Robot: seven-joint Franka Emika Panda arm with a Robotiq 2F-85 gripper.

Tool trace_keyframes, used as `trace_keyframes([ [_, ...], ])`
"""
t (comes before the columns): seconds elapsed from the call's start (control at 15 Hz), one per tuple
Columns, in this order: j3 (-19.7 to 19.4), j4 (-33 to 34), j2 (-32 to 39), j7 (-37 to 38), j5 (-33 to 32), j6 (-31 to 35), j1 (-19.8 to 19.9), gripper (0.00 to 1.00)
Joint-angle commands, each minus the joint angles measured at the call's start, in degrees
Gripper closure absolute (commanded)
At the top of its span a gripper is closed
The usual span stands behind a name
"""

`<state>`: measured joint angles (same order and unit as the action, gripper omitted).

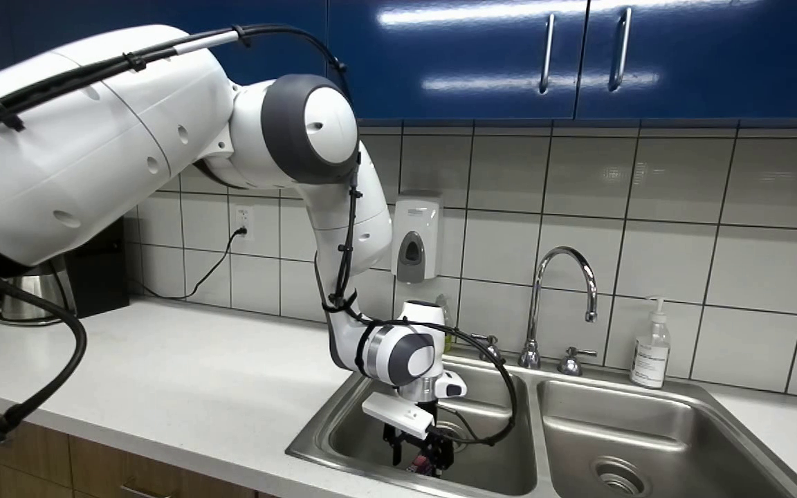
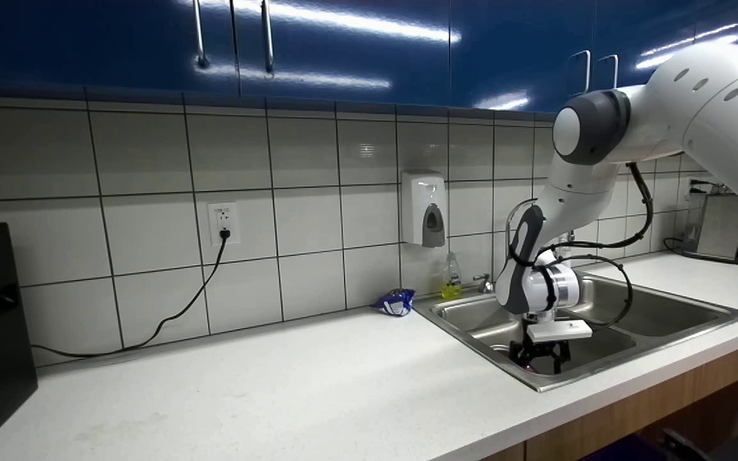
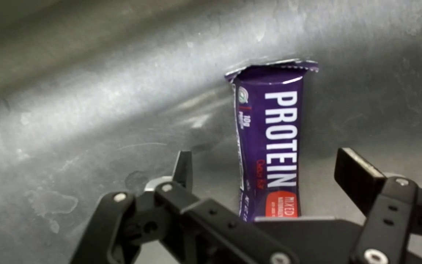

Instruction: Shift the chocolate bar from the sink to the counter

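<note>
The chocolate bar (image 3: 269,135) has a purple wrapper with white lettering and a red mark. It lies flat on the floor of the sink (image 1: 537,429), in the basin nearer the long stretch of counter (image 1: 163,360). My gripper (image 3: 266,161) is open, with one finger on each side of the bar and a gap to both. The bar's lower end is hidden behind the gripper body in the wrist view. In both exterior views the gripper (image 1: 419,453) (image 2: 540,358) is down inside the basin, and only a small part of the bar (image 1: 420,465) shows.
The chrome tap (image 1: 535,315) and its handles stand behind the basins. A white pump bottle (image 1: 649,353) stands at the back rim. A small blue item (image 2: 396,302) and a yellow soap bottle (image 2: 451,282) are near the wall. The basin's walls and rim (image 2: 475,344) surround the gripper.
</note>
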<state>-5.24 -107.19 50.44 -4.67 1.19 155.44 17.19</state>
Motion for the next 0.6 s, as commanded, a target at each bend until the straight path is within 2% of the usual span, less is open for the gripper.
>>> trace_keyframes([
  [0.0,0.19,1.24,0.16,-0.38,0.92,-1.83,0.45,0.26],
  [0.47,0.19,2.04,0.89,-0.36,0.89,-2.61,0.42,0.82],
  [0.53,0.2,2.33,1.05,-0.32,0.92,-2.88,0.41,0.88],
])
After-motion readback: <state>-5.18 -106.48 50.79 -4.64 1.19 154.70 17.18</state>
